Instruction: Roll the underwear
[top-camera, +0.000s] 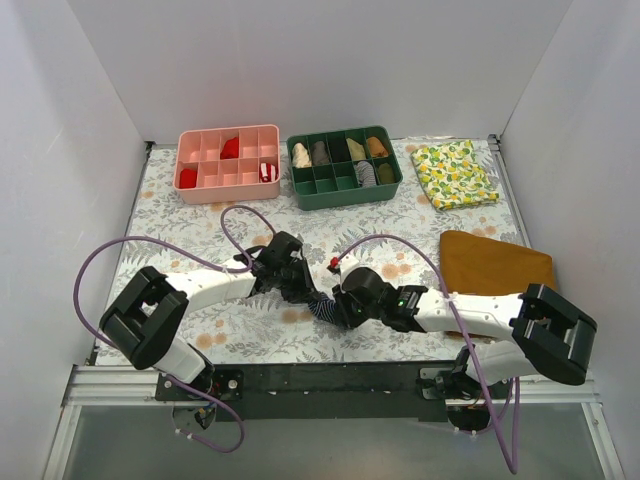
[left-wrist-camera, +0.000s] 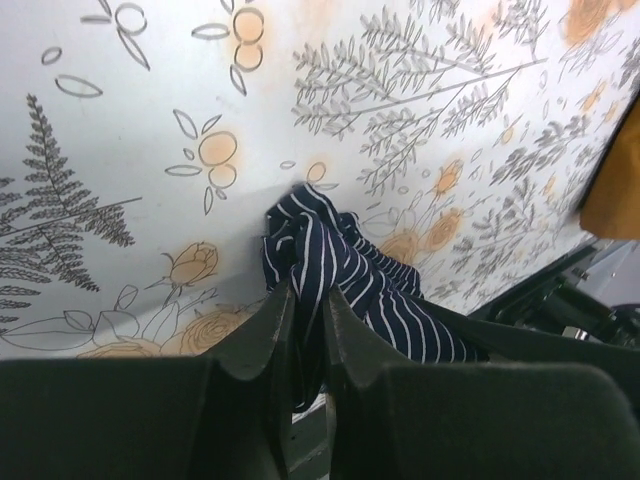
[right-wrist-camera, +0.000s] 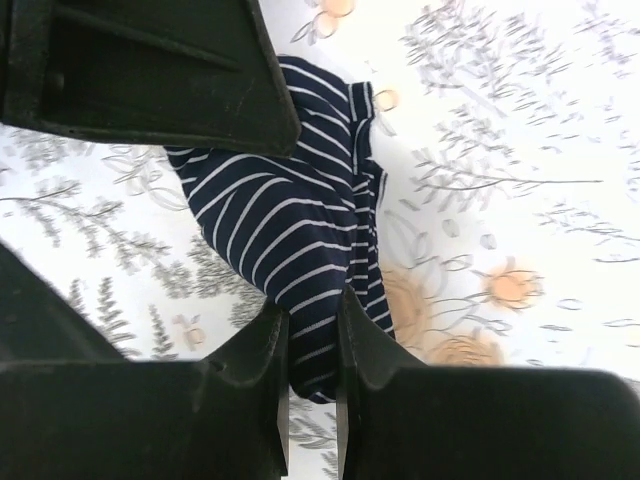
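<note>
The underwear is a bunched dark navy cloth with thin pale stripes, lying on the floral table cover between the two arms near the front middle. My left gripper is shut on one end of it; in the left wrist view the striped underwear is pinched between the two black fingers. My right gripper is shut on the other end; in the right wrist view a fold of the underwear runs down between the fingers. The left gripper's body fills that view's upper left.
A pink divided tray and a green divided tray holding rolled items stand at the back. A yellow lemon-print cloth lies back right, a mustard-brown cloth at right. Purple cables arc over the table.
</note>
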